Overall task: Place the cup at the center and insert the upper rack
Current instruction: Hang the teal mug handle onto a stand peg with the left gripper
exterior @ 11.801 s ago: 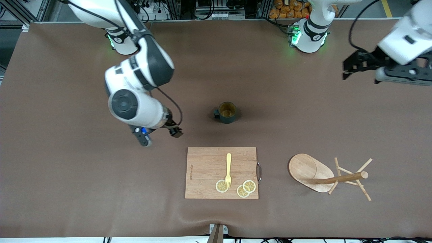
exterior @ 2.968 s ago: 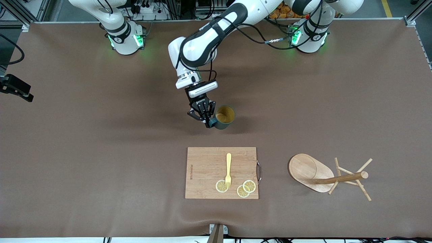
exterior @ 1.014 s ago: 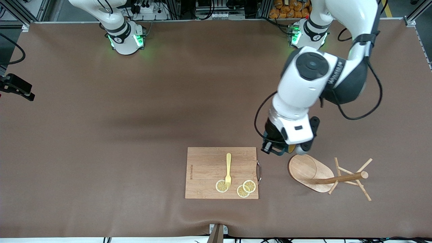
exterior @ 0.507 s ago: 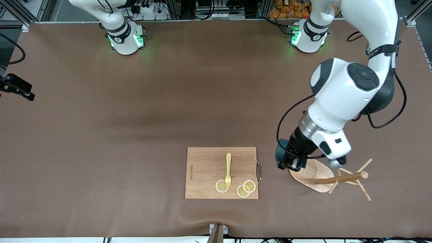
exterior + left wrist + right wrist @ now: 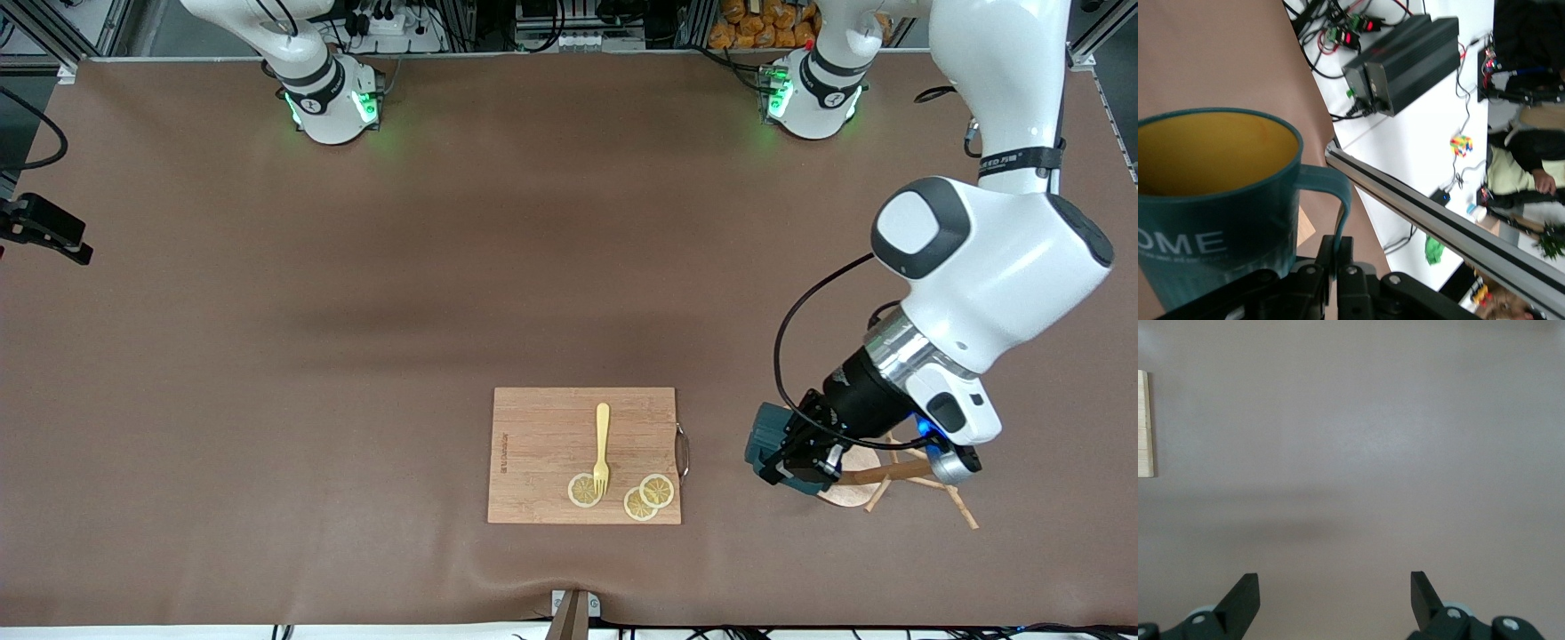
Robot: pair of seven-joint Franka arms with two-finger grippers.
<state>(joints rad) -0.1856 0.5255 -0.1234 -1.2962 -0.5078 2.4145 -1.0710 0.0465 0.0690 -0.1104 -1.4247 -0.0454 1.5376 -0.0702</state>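
Observation:
My left gripper (image 5: 794, 455) is shut on the loop handle of the teal-green cup (image 5: 765, 442) and holds it in the air over the oval base of the upper rack (image 5: 845, 492). The rack stands upright near the left arm's end of the table, mostly hidden under the arm, with peg ends showing. In the left wrist view the cup (image 5: 1211, 200) shows its yellow inside, and its handle is pinched in the left gripper (image 5: 1336, 245). My right gripper (image 5: 1335, 583) is open and empty over bare table; in the front view it (image 5: 44, 236) waits at the right arm's end.
A wooden cutting board (image 5: 533, 427) with a yellow fork (image 5: 602, 444) and three lemon slices (image 5: 642, 498) lies near the front camera, beside the rack. Its edge shows in the right wrist view (image 5: 1143, 423). Brown cloth covers the table.
My left arm has carried the cup from behind the board's far edge to over the rack's base, toward the front camera. The right arm has moved up and back to its end.

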